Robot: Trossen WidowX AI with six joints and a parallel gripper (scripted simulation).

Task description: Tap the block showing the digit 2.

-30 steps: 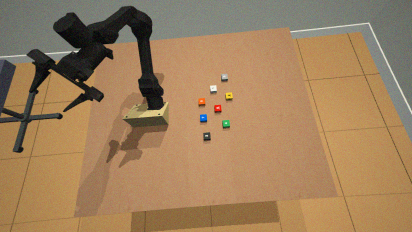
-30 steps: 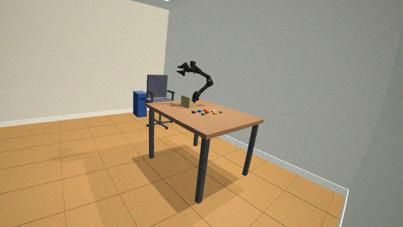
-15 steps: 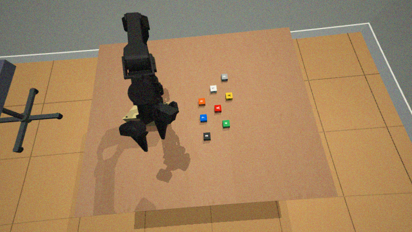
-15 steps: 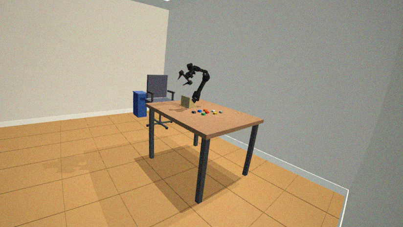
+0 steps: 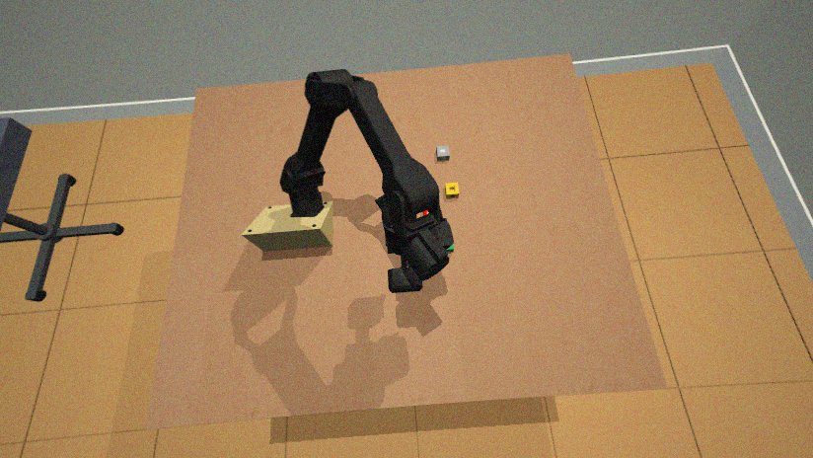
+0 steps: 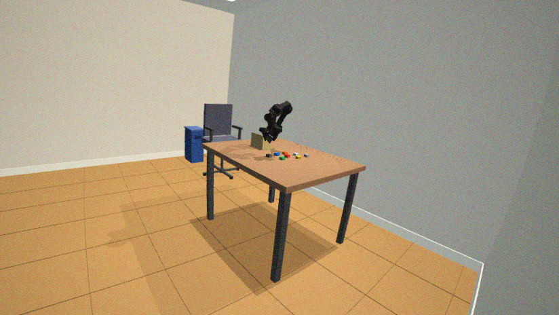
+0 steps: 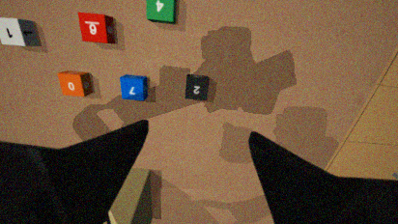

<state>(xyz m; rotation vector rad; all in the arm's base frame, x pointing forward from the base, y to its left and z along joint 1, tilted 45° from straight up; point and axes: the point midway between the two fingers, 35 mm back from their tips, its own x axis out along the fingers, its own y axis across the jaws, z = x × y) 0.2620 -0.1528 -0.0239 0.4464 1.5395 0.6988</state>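
Note:
The black block (image 7: 197,87) (image 6: 268,155) shows the digit 2 and stands on the table, partly in the arm's shadow; the arm hides it in the top view. My gripper (image 7: 199,130) is open and empty, high above the table. In the wrist view the black block appears beyond and between the two fingertips. The blue block (image 7: 133,88) (image 6: 277,154) with a 7 is the nearest one beside it. The green block (image 7: 161,10) (image 6: 281,158) shows a 4.
Also on the table are an orange block (image 7: 74,83) with a 0, a red block (image 7: 96,28), a white block (image 7: 12,32) with a 1, a yellow block (image 5: 451,189) and a grey block (image 5: 442,153). The arm's base block (image 5: 290,227) stands at the left.

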